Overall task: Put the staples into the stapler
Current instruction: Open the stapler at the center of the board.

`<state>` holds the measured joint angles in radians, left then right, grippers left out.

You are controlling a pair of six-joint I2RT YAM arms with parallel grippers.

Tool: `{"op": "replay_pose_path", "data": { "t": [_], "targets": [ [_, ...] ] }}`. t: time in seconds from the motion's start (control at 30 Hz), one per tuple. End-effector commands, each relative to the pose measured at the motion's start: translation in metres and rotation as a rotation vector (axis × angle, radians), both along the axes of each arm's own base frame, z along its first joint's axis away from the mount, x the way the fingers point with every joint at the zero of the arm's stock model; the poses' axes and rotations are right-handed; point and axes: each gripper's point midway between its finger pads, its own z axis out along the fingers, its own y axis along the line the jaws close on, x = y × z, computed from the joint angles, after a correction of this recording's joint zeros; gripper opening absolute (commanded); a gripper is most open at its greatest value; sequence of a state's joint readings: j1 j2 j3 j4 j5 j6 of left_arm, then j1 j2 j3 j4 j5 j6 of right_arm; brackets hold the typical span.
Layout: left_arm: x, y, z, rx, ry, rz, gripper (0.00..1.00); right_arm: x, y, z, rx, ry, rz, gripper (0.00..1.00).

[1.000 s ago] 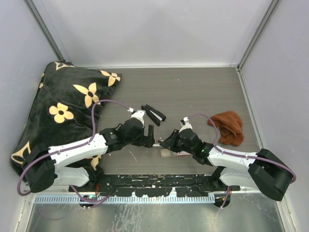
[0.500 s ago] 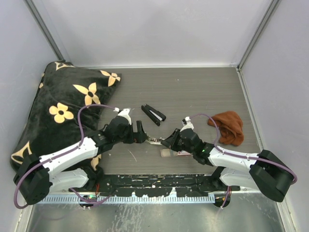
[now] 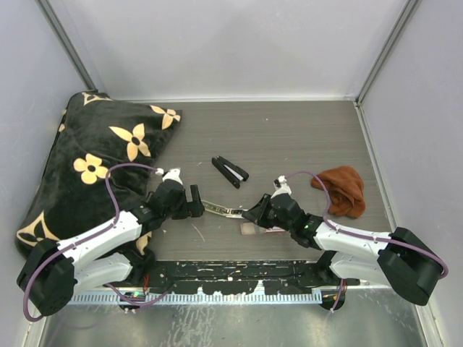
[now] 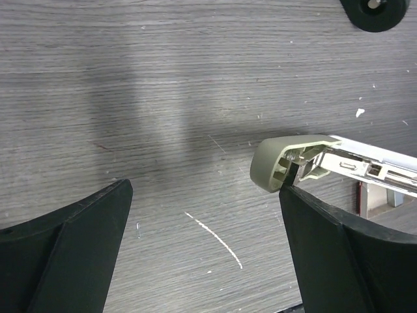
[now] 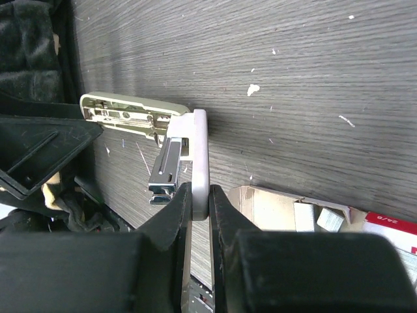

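The staples (image 5: 328, 219) show best from the right wrist: a small grey strip in a torn-open cardboard tray (image 5: 273, 207) beside its red-and-white box (image 5: 391, 229), near the table's front edge. Just beside them, the right gripper (image 5: 199, 190) pinches the pale flat base of the stapler (image 3: 221, 210). It lies swung open, with a cream-green plastic cap and a bright metal channel. The left gripper (image 4: 205, 195) stands spread wide, holding nothing. The table (image 3: 289, 137) is dark grey wood-grain between pale walls, with a plush black flowered cushion (image 3: 94, 152) and a crumpled rust cloth (image 3: 340, 189).
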<state>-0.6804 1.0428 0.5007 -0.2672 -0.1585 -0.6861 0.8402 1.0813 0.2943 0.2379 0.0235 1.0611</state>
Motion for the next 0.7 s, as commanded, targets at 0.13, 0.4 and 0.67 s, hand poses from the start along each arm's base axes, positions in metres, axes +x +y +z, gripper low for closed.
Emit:
{"op": "replay_pose_path", "data": {
  "t": [0.13,0.4,0.67],
  "targets": [
    [0.015,-0.041,0.044,-0.193,-0.139,-0.121,0.98,-0.002,0.011,0.013,0.056,-0.011,0.03,0.01],
    [0.016,-0.043,0.063,-0.256,-0.205,-0.125,0.98,-0.002,0.012,0.015,0.064,-0.016,0.031,0.01],
    [0.008,-0.038,0.034,-0.27,-0.118,-0.098,0.95,-0.002,0.011,0.014,0.069,-0.009,0.026,0.01]
  ]
}}
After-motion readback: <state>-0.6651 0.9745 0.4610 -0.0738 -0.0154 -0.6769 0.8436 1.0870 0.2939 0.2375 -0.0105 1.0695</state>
